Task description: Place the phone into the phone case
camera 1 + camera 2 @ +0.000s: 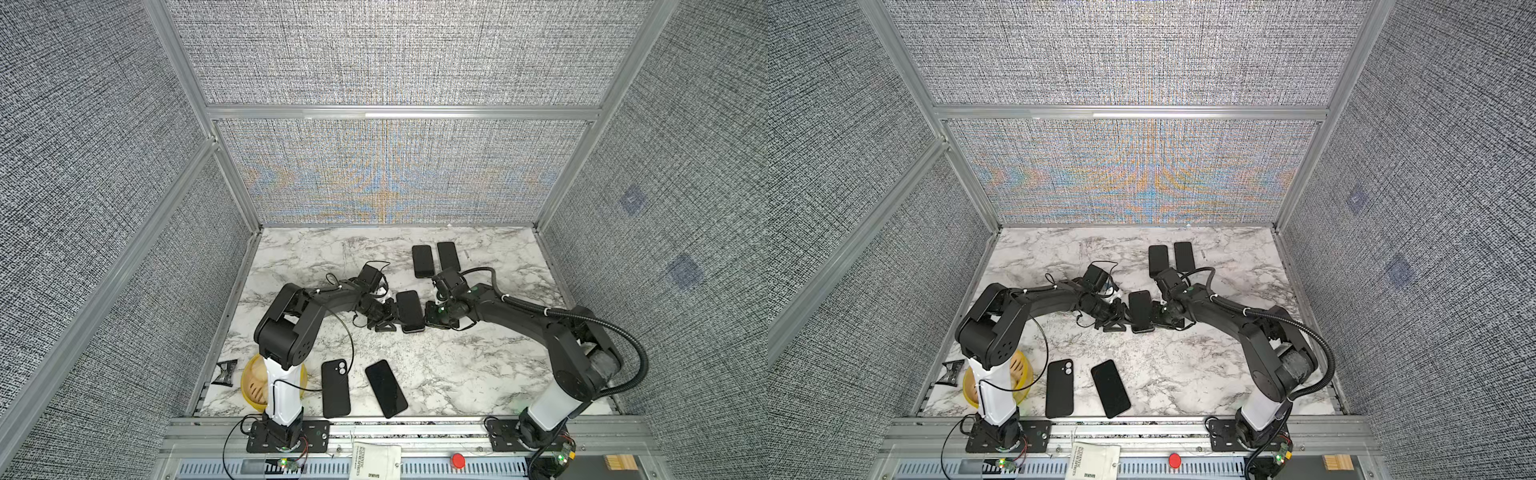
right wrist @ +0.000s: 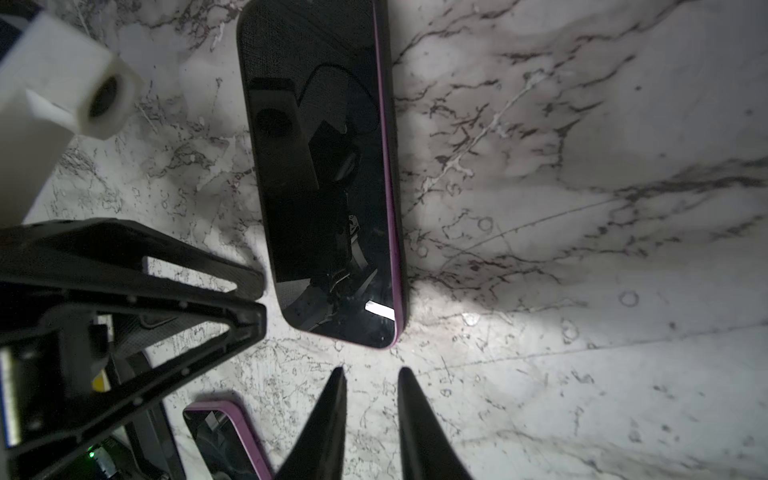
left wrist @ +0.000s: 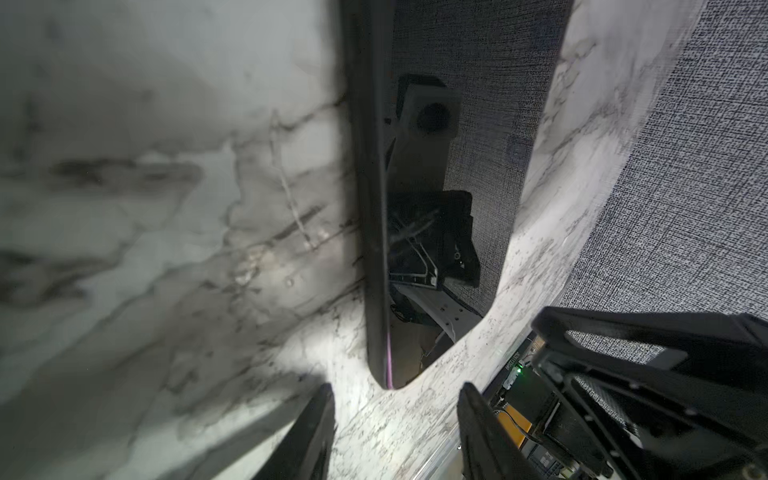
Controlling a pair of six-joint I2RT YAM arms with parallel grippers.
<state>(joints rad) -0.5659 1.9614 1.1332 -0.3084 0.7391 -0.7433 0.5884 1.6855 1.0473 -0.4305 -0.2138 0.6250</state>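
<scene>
The pink-edged phone (image 1: pixel 409 311) lies flat and screen up on the white marble worktop (image 1: pixel 457 365), long axis front to back. It sits between the left hand (image 3: pixel 397 395), spread and empty, and the right hand (image 2: pixel 372 372), narrowly parted and empty. Grey woven walls (image 1: pixel 395 62) enclose the worktop. Five black slabs in all: this one, a pair at the back (image 1: pixel 422 261) and a pair at the front (image 1: pixel 336 388).

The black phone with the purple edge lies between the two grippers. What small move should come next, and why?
Probably press the right gripper down on the nearest corner of the purple-edged black phone. A purple strip shows along one long side beside the black case rim, so it may not be fully seated.
</scene>
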